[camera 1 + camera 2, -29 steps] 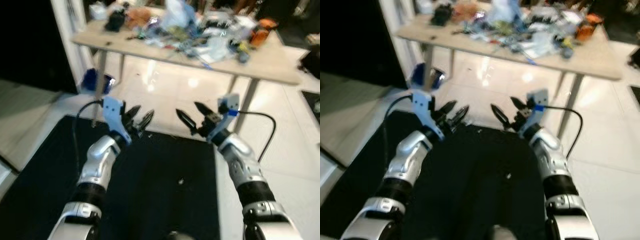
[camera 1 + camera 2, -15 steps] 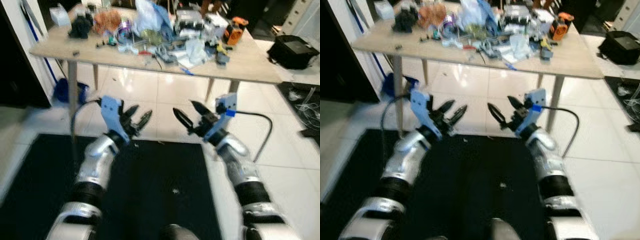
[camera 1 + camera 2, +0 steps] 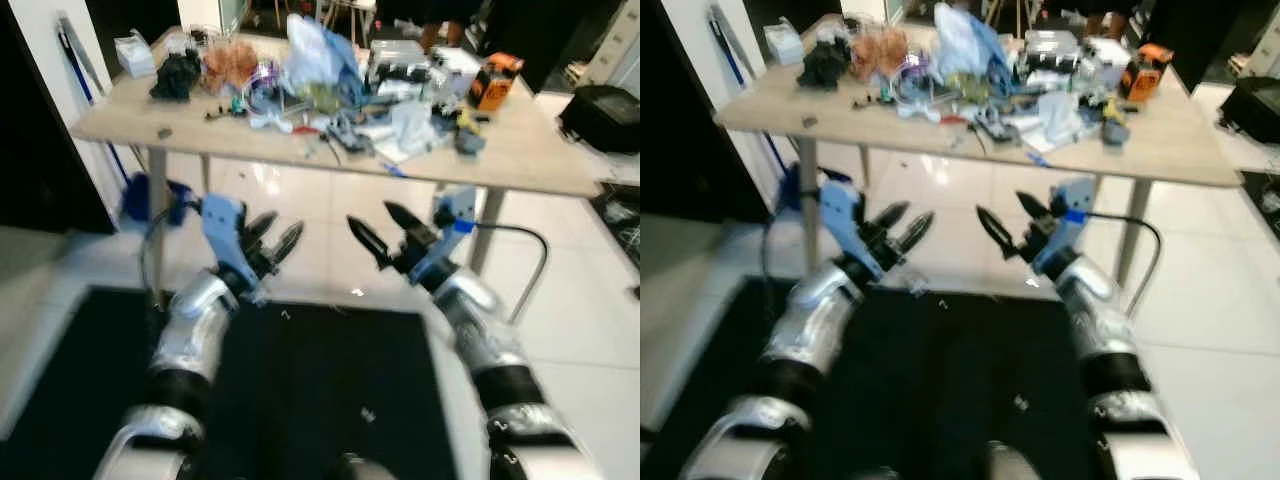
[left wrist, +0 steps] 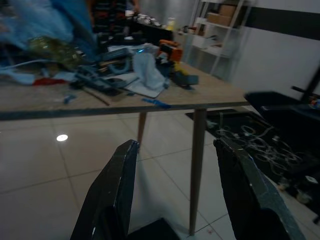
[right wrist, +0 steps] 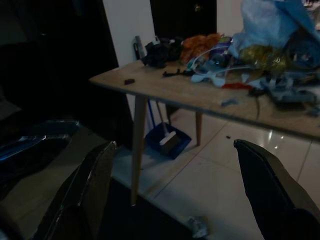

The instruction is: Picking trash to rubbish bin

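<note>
Approach phase, nothing picked yet. Both arms are raised in front of the body, empty. Left gripper (image 3: 272, 236) fingers are parted moderately; right gripper (image 3: 385, 232) fingers are spread wide.

Trash target, my read: small crumpled scrap (image 5: 196, 226) on the white tile floor (image 3: 330, 210), just past the far edge of the black mat (image 3: 300, 390). In the head views it shows as a pale speck (image 3: 357, 293) below and between the two grippers, a bit toward the right one. So it lies down and forward from the fingers, right arm nearer. Too small to give a long axis.

Other candidates: the wooden surface (image 3: 520, 165) ahead carries a heap of clutter — blue plastic bag (image 3: 315, 50), orange box (image 3: 494, 80), black lump (image 3: 176, 72), orange netting (image 3: 230, 62), cables and wrappers. Well above and beyond the fingers.

Containers: no rubbish bin identified. A blue dustpan with brush (image 5: 169, 141) sits on the floor by the surface's left leg; contents not legible.

Next move needs a bend down toward the scrap, right fingers descending over it.
</note>
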Available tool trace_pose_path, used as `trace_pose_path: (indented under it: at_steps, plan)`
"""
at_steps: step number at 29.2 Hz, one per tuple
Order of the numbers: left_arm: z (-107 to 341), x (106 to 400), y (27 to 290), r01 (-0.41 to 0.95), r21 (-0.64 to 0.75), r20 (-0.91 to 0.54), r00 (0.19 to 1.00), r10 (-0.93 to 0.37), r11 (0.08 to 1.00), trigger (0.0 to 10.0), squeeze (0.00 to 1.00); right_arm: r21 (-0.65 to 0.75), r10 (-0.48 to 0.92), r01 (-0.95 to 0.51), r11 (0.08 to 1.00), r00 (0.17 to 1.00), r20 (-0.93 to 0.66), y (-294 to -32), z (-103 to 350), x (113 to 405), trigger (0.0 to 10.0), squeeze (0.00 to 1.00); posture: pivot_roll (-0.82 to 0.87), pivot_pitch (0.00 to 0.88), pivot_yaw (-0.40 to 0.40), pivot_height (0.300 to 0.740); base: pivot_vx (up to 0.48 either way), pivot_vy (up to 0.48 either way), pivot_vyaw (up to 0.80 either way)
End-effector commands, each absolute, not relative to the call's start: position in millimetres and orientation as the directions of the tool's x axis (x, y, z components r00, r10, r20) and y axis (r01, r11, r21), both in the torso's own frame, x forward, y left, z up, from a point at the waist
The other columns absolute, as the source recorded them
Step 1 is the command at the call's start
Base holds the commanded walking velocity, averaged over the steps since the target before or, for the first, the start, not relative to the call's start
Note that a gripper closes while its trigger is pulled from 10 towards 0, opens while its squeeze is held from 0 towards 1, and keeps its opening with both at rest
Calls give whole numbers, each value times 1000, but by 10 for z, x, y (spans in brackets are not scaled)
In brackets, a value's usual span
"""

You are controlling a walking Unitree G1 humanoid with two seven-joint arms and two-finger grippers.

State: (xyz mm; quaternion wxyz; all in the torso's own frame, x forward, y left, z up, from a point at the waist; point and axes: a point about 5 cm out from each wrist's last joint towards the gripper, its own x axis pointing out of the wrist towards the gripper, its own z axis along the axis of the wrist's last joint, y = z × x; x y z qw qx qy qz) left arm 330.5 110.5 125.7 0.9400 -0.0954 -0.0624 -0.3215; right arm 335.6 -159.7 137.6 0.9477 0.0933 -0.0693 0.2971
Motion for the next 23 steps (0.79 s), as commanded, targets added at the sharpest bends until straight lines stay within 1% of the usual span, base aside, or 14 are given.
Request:
trace_pose_path:
  at_steps: [1,6,23]
  plan:
    - [1249,3300,1114,616,-135,175,786,-593,776,10000,0,147,551,-576,805,815,178,-1587,1347,3347,10000,0,-57,0,-61,740,330,0,-569]
    - [1249,3298,1115,616,-135,176,786,-593,776,10000,0,147,551,-576,804,815,178,-1586,1342,3346,10000,0,-57,0,-61,740,331,0,-518]
    - [1244,3296,1110,620,-133,175,783,-597,773,10000,0,155,548,-572,806,819,173,-1595,1333,3353,10000,0,-56,0,-62,740,333,0,-800]
